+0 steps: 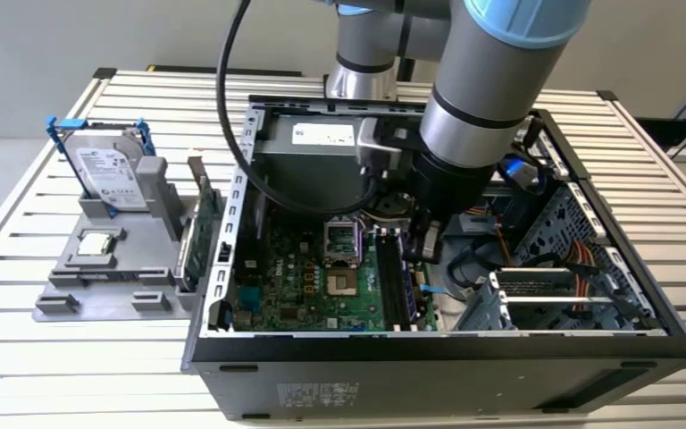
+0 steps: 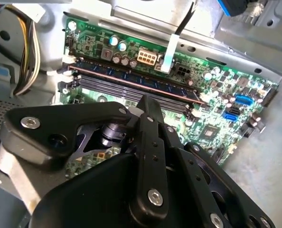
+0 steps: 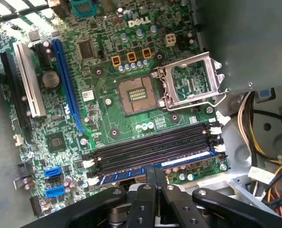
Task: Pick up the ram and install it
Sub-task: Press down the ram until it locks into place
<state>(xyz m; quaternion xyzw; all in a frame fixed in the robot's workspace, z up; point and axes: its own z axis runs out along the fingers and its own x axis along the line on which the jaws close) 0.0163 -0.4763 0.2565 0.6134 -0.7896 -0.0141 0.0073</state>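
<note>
The ram (image 3: 188,161), a slim bluish stick, sits lengthwise in the outermost memory slot of the motherboard (image 3: 108,114). In the second wrist view the ram (image 2: 126,78) lies in that slot with dark empty slots (image 2: 131,92) beside it. My gripper (image 3: 155,172) is shut, its black fingers pressed together, and the tips rest at or just over the ram's top edge near its middle. Nothing is held between the fingers. In the exterior view the gripper (image 1: 420,255) reaches down into the open computer case (image 1: 439,344) over the slots.
A hard drive in a blue frame (image 1: 104,174) and a green card (image 1: 200,232) stand on a grey holder (image 1: 111,268) at the exterior view's left. Around the arm are the open processor socket (image 3: 136,95), the power supply (image 1: 319,152), cable bundles (image 3: 262,137) and drive bays (image 1: 557,286).
</note>
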